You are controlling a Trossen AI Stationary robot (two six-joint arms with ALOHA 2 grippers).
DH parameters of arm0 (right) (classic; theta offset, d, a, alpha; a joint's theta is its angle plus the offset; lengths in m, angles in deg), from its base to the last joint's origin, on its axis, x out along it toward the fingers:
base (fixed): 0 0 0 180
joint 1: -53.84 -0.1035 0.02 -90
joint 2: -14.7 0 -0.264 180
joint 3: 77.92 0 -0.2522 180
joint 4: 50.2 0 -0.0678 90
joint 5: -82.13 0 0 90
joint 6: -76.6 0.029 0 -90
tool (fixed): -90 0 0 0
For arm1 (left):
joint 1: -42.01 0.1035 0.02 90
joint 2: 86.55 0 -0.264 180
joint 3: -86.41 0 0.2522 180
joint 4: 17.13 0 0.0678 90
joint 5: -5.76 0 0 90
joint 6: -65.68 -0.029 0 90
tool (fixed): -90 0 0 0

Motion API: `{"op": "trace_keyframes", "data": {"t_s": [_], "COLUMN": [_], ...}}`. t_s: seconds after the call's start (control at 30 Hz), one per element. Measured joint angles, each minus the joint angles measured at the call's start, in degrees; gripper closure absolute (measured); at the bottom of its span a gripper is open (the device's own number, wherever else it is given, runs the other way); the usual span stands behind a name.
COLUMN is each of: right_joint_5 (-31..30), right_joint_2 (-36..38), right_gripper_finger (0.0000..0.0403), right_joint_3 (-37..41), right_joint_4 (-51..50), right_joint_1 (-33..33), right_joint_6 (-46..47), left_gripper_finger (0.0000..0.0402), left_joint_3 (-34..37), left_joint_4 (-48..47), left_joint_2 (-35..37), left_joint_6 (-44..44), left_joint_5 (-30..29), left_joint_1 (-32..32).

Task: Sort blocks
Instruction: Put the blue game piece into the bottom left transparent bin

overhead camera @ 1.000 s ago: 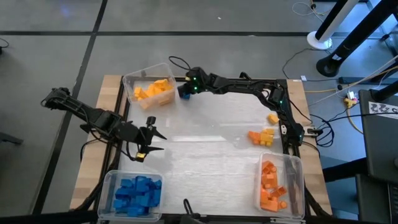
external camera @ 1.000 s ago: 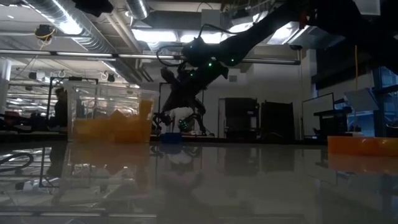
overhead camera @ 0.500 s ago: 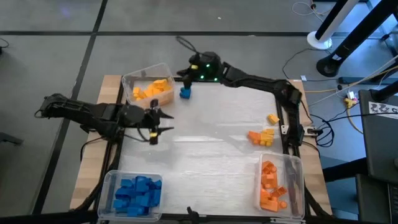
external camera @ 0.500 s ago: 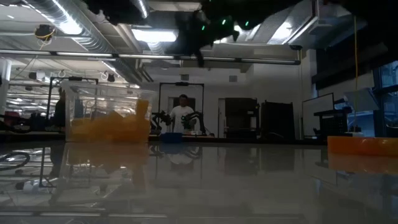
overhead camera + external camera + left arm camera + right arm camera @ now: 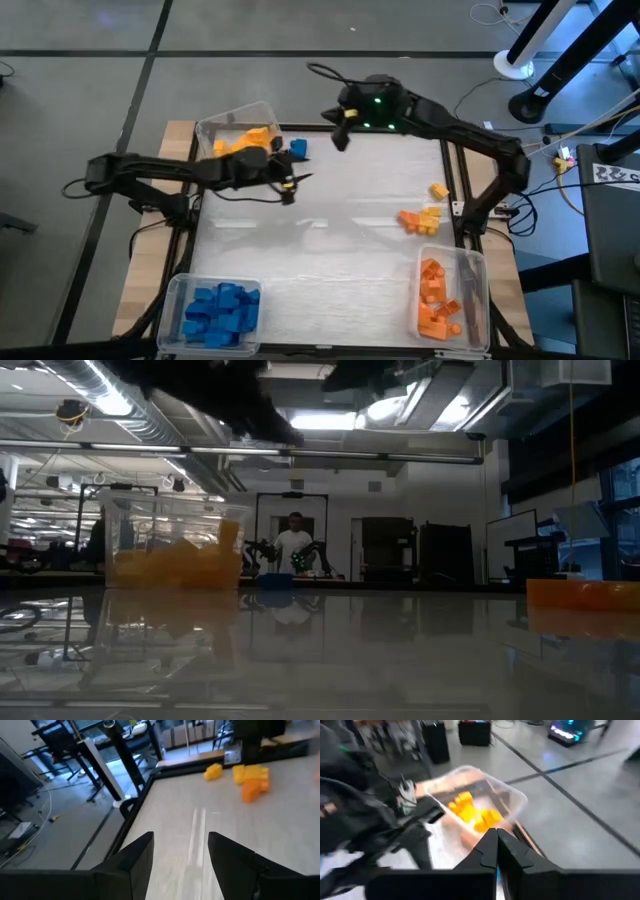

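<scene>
A single blue block (image 5: 298, 148) lies flat on the table just right of the clear bin of yellow blocks (image 5: 240, 140); the low view shows the blue block (image 5: 275, 581) too. Loose orange and yellow blocks (image 5: 424, 216) lie near the right edge and show in the left wrist view (image 5: 252, 780). My left gripper (image 5: 289, 187) hovers open just near of the blue block, its fingers (image 5: 135, 857) spread. My right gripper (image 5: 339, 133) is shut and empty, raised to the right of the blue block, its fingers (image 5: 490, 845) meeting at the tips.
A clear bin of blue blocks (image 5: 215, 306) sits at the near left corner. A clear bin of orange blocks (image 5: 448, 296) sits at the near right. A person (image 5: 293, 546) stands far behind the table. The middle of the table (image 5: 340, 260) is bare.
My right gripper has risen off the blue block and swung toward the table's right, leaving the block where it lay beside the yellow bin. My left gripper has moved from the near left toward the far edge and right, reaching toward the blue block.
</scene>
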Motion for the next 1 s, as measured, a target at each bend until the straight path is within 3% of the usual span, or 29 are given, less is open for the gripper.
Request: {"op": "trace_keyframes", "data": {"t_s": [0.17,0.23,0.33,0.43,0.73,1.0], "right_joint_5": [-8.9,-13.5,-20.5,-25.7,-27.5,-26.8], "right_joint_2": [5.7,7.2,8.4,8.6,8.1,8.1], "right_gripper_finger": [0.0395,0.0395,0.0395,0.0395,0.0395,0.0395], "right_joint_3": [0.0,0.0,0.0,0.0,2.0,4.3], "right_joint_4": [-11.0,-15.1,-20.2,-25.0,-30.4,-30.5], "right_joint_1": [-2.7,-3.9,-5.7,-6.9,-7.0,-7.1], "right_joint_6": [-2.9,-3.9,-4.1,-4.0,-3.5,-3.3], "left_gripper_finger": [0.0226,0.0230,0.0248,0.0278,0.0391,0.0399], "left_joint_3": [0.0,-0.7,-3.9,-7.7,-17.2,-18.0], "left_joint_4": [8.6,12.1,10.8,6.6,-9.6,-11.4], "left_joint_2": [-10.5,-14.7,-20.2,-24.8,-31.9,-32.3], "left_joint_6": [-6.0,-7.0,-6.4,-6.1,-0.2,2.3], "left_joint_5": [-0.3,-3.2,-7.4,-7.9,-12.1,-12.4], "left_joint_1": [1.6,2.6,4.9,7.2,12.2,16.1]}}
